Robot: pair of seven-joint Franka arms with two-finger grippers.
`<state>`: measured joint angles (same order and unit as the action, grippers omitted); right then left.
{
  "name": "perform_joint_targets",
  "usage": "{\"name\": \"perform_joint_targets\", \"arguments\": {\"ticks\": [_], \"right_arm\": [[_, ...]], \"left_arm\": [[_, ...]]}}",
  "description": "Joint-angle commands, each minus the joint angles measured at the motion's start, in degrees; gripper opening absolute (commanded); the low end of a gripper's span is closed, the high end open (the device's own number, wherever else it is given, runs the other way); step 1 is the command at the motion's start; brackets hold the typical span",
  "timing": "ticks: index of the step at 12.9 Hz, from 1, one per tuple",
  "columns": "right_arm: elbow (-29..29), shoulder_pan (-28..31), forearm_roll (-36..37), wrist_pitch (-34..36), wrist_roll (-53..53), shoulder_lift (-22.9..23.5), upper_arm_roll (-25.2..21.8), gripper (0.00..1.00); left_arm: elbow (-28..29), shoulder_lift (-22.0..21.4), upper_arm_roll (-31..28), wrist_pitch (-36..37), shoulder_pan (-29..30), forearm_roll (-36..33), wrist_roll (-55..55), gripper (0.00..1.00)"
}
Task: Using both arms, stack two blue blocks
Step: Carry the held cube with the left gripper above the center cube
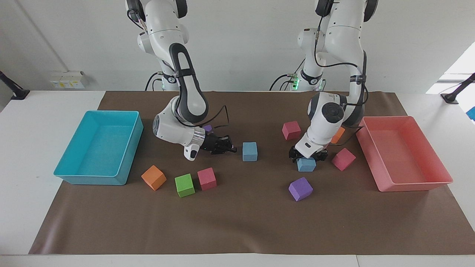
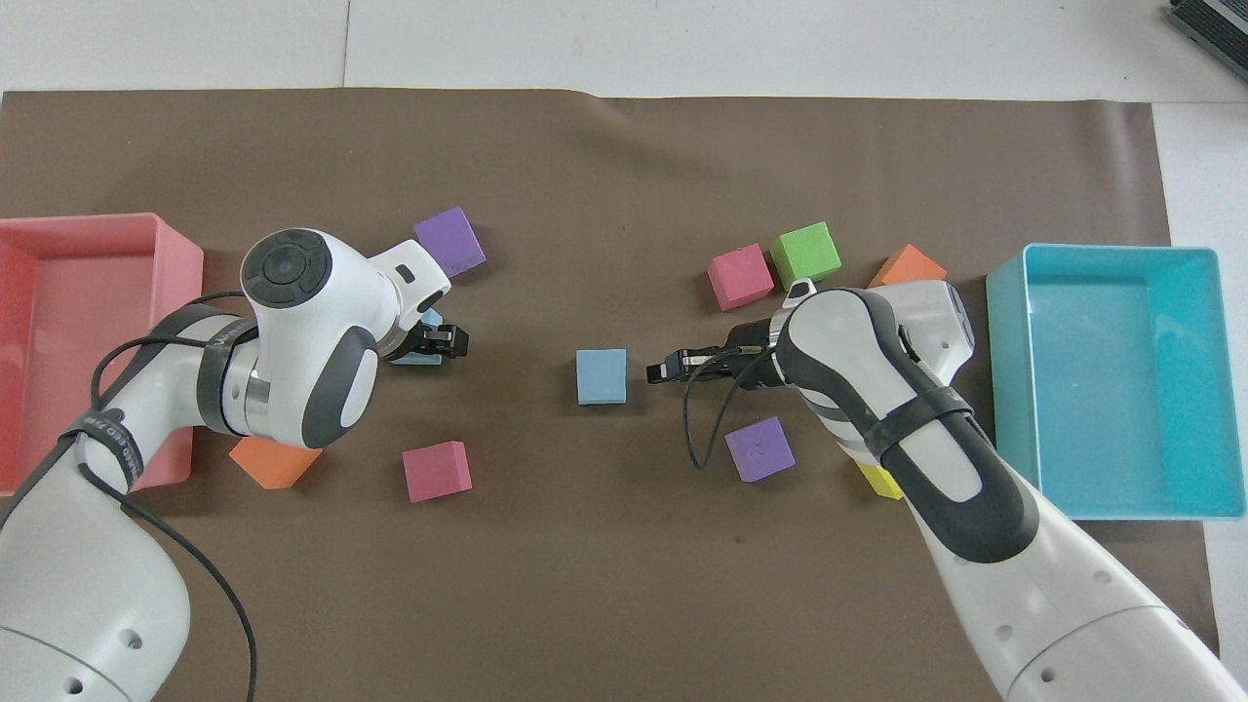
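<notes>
Facing view: two white arms are working over a brown mat point(image 1: 237, 222) on the surface.
Central blue block point(image 1: 249, 151): sitting alone mid-mat, the landmark for all else.
Right gripper point(image 1: 231, 149): hovering low just beside the central blue block, toward the right arm's end, fingers clenched on nothing.
Left gripper point(image 1: 308, 155): pressing down over the second blue block point(image 1: 306, 164), toward the left arm's end from the central blue block; whether its fingers are gripping it cannot be told.
Purple cube point(image 1: 300, 188): lying farther from the robots than the central blue block.
Overhead view: left arm is hiding most of the second blue block.
</notes>
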<state>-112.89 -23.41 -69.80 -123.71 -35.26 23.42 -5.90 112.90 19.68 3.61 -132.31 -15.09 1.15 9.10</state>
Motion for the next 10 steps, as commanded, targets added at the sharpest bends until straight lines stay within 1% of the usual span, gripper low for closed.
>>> {"name": "perform_joint_targets", "arguments": {"ticks": [1, 7, 10], "right_arm": [[0.9, -0.3, -2.2, -1.0, -2.1, 0.8, 0.2, 0.00], [1.0, -1.2, -1.6, -3.3, -2.4, 1.2, 0.3, 0.00], [0.9, -1.2, -1.4, -3.4, -3.3, 1.2, 0.3, 0.00]], "left_arm": [[2.5, -1.9, -1.0, -0.7, -1.3, -1.2, 2.1, 0.00], [2.4, -2.0, -1.1, -0.6, -1.7, -1.2, 2.2, 0.00], [2.1, -2.2, -1.1, -0.6, -2.2, -1.3, 4.7, 0.00]]}}
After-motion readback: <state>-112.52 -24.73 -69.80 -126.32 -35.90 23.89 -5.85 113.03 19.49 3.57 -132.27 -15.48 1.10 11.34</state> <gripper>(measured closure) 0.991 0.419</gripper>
